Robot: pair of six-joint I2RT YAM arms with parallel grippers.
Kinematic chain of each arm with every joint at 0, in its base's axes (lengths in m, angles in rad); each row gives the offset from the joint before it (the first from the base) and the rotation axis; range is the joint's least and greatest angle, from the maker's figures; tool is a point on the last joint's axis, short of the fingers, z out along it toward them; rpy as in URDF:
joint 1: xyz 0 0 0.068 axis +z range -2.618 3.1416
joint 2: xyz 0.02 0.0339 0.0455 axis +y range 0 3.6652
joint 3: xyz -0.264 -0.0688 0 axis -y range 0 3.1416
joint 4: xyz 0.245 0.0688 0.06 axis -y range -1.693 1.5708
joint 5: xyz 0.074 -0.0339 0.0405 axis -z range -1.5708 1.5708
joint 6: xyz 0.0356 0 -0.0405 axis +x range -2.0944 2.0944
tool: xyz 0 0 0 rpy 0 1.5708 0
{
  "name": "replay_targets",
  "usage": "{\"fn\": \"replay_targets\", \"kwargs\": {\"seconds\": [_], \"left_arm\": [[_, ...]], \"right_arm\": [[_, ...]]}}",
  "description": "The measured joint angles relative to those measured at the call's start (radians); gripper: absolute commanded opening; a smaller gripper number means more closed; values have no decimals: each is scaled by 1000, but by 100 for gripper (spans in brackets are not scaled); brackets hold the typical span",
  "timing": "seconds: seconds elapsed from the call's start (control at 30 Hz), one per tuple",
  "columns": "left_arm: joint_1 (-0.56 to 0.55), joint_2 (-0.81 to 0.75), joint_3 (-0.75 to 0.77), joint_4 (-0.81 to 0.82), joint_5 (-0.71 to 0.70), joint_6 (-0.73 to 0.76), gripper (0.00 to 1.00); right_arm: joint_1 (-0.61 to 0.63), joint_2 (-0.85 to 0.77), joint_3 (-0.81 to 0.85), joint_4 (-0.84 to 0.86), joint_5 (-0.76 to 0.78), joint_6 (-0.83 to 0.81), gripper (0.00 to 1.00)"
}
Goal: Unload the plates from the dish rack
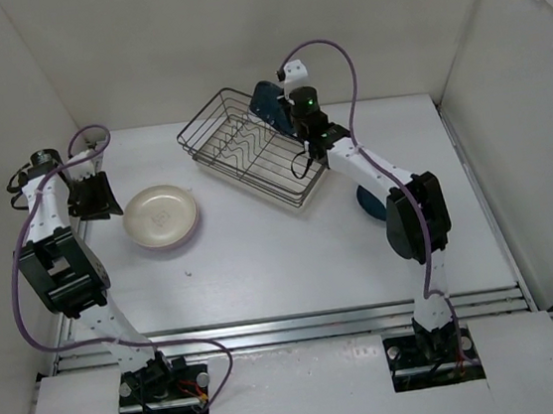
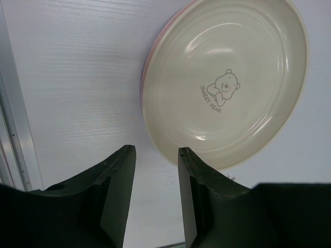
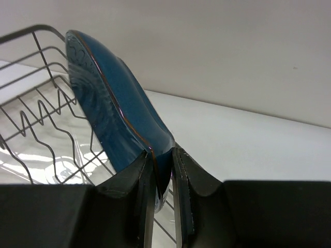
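Right pincer [image 3: 163, 155]: its two dark fingers are pressing together on the lower rim of a dark blue glazed plate [image 3: 111, 113], one finger on each face. The plate is standing on edge and tilting, its glossy surface carrying a wavy outline, a thin brownish line along the rim and a faint raised pattern near the top. It is being held above the far right end of the dark metal wire dish rack [image 1: 240, 151], a rectangular basket with low sloping sides and a zigzag wire divider. The plate's lower edge is not touching the wires.

Left pincer [image 2: 155, 151]: its fingers are standing apart with only bare white surface [image 1: 282, 256] between them, holding nothing. Just beyond the fingertips a round cream plate [image 2: 227, 77] is lying face up, shallow, with concentric ridges inside. A pink edge and a lavender edge are showing under its left rim, so it is topping a stack. A small outline bear drawing [image 2: 227, 85] is printed in its centre, with the words "SWEET BEAR" curving beside it.

A second dark blue plate [image 1: 368, 200] is lying on the surface to the right of the rack, partly covered by the right arm. The stack is resting well apart from the rack, to its left.
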State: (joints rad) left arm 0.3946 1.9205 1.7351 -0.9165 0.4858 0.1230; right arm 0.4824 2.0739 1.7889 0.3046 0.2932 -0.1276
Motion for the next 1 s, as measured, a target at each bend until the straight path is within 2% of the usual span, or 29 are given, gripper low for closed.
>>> {"fn": "replay_targets", "kwargs": {"seconds": [0.5, 0.77, 1.0], "left_arm": [[0, 0, 0, 0, 14, 0, 38], [0, 0, 0, 0, 16, 0, 38], [0, 0, 0, 0, 29, 0, 38]], "right_arm": [[29, -109, -93, 39, -39, 185, 0], [-15, -150, -181, 30, -4, 423, 0], [-70, -258, -275, 30, 42, 632, 0]]}}
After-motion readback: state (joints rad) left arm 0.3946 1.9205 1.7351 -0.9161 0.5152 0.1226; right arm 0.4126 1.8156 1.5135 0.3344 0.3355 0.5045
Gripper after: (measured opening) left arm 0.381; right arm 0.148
